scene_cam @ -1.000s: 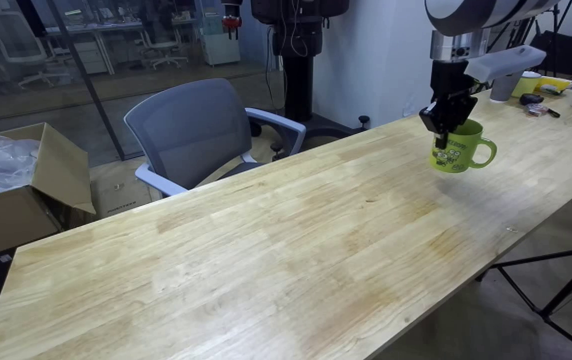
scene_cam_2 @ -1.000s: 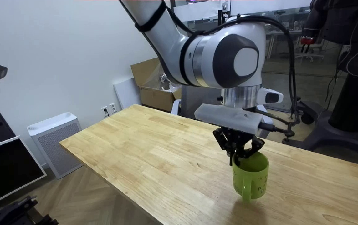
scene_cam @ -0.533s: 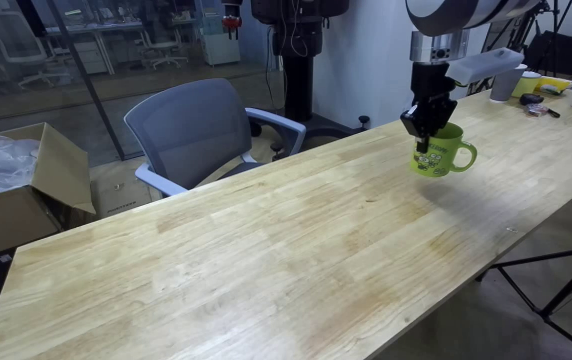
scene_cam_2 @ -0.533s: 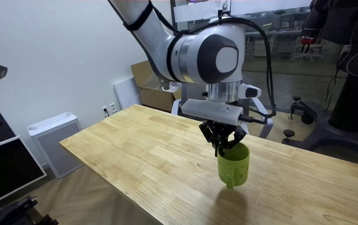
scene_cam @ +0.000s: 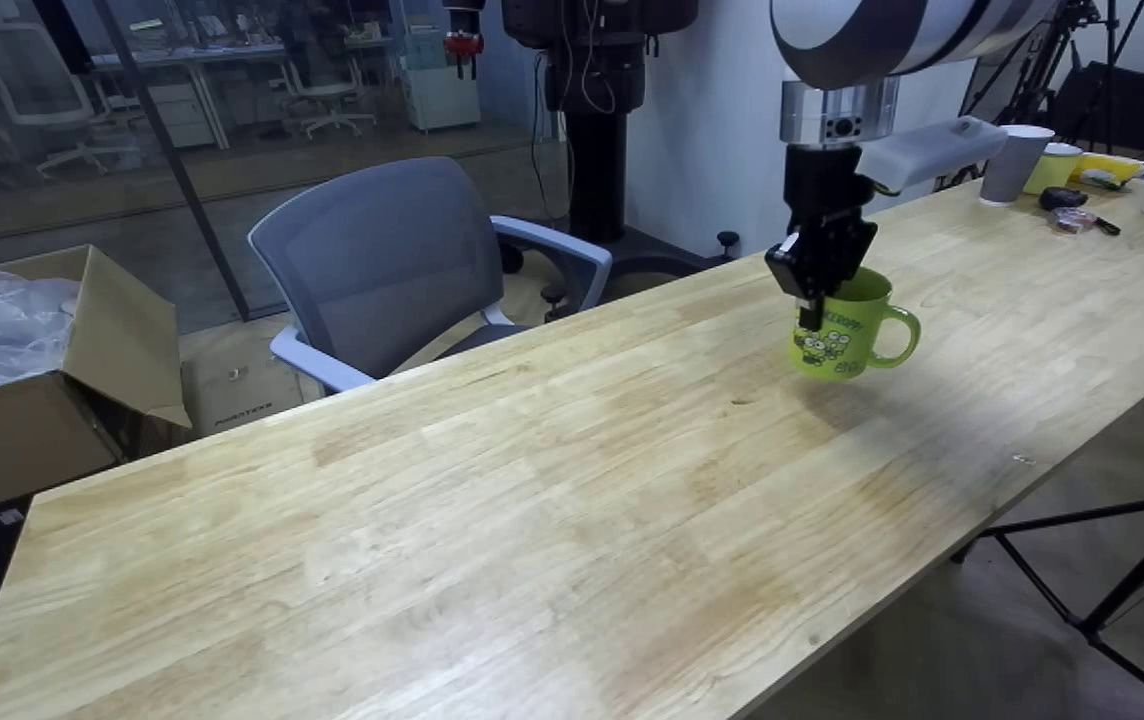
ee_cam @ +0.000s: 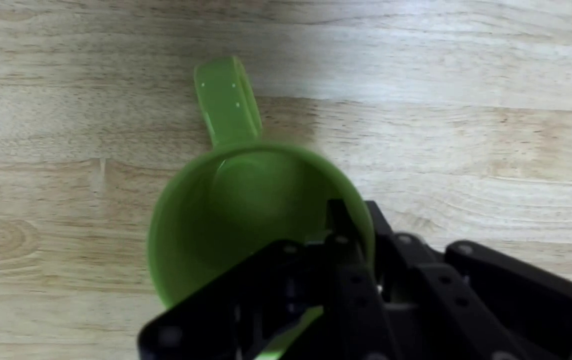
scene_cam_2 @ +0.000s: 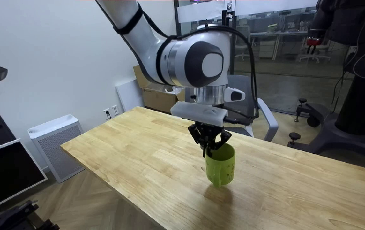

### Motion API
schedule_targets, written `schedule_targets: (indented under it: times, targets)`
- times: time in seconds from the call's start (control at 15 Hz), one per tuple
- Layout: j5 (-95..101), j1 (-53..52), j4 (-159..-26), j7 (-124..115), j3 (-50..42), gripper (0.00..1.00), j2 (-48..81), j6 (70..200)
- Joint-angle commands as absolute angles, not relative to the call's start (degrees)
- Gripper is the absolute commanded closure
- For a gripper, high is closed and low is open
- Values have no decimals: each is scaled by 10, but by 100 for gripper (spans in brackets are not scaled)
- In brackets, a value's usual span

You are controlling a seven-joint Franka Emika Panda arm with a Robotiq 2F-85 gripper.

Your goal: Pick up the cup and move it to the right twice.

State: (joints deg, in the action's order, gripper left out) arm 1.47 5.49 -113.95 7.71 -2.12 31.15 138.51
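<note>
Though exterior-view only, cup's cartoons

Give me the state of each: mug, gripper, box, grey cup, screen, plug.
Mug: mouth up, seemingly just off the table.
Gripper: shut on the mug's rim, one finger inside, one outside.
Box: open, plastic inside.
Grey cup: standing, mouth up.
Screen: dark.
Plug: in the wall outlet.
</note>
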Motion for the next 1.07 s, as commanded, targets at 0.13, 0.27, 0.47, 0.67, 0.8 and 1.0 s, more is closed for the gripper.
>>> schedule_targets:
  times: [0.13, 0.27, 0.47, 0.67, 0.8, 1.0]
  targets:
    - [-4, 53, -1167, 67, -10, 98, 298, 1411]
    - [-13, 55, -1174, 67, -9, 98, 299, 1424]
    - [-19, 54, -1184, 65, -11, 98, 302, 1441]
    - [-20, 56, -1187, 64, -12, 98, 307, 1447]
    - [-21, 56, -1189, 62, -13, 98, 311, 1447]
    - [-23, 55, -1189, 61, -14, 98, 318, 1448]
